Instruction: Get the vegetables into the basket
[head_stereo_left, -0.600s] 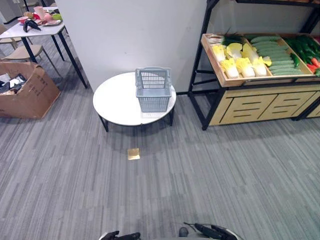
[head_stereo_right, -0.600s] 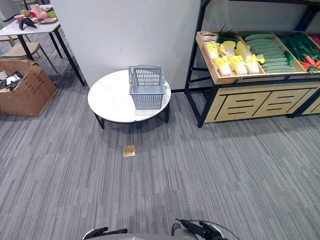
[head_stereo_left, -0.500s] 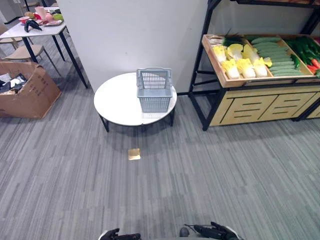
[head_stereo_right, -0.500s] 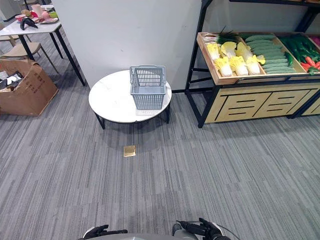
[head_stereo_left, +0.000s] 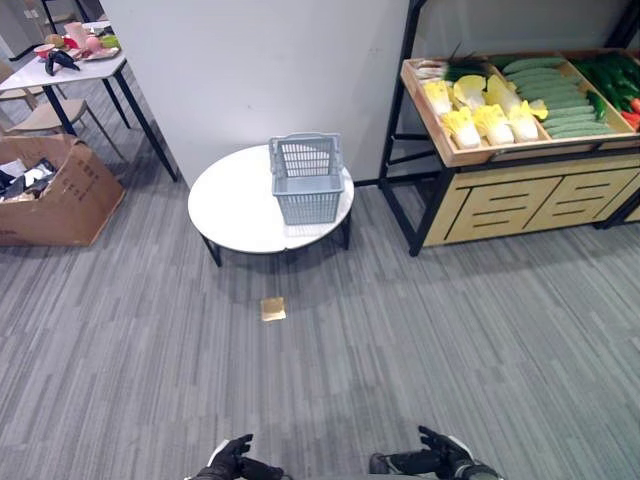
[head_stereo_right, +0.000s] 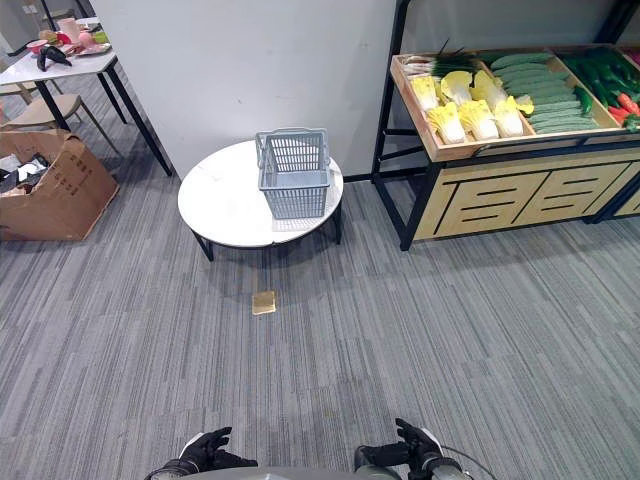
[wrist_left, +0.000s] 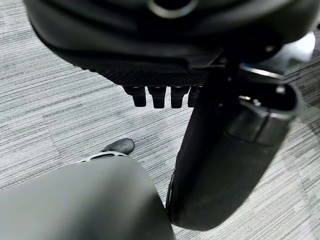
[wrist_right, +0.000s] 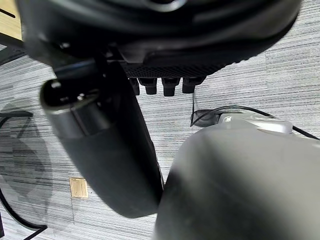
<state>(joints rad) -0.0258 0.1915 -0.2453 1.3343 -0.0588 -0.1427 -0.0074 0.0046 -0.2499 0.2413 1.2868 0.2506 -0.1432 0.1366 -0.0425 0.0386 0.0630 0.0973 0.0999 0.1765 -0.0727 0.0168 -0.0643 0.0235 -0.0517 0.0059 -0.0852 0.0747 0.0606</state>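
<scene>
Low at the near edge, the left robot hand (head_stereo_left: 232, 461) and the right robot hand (head_stereo_left: 441, 458) hang with relaxed fingers and hold nothing, farther the grey basket (head_stereo_left: 307, 178) stands seemingly empty on the round white worktop (head_stereo_left: 235, 205), and the vegetables (head_stereo_left: 485, 110) lie on the wooden shelf (head_stereo_left: 500, 190) right of it.

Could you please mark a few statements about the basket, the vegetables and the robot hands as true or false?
1. The basket stands on the round table. True.
2. The basket holds cabbages. False: it is empty; the cabbages lie on the shelf.
3. The left robot hand holds a cucumber. False: it holds nothing.
4. The right robot hand holds nothing. True.
5. A cardboard box sits on the floor left of the table. True.
</scene>
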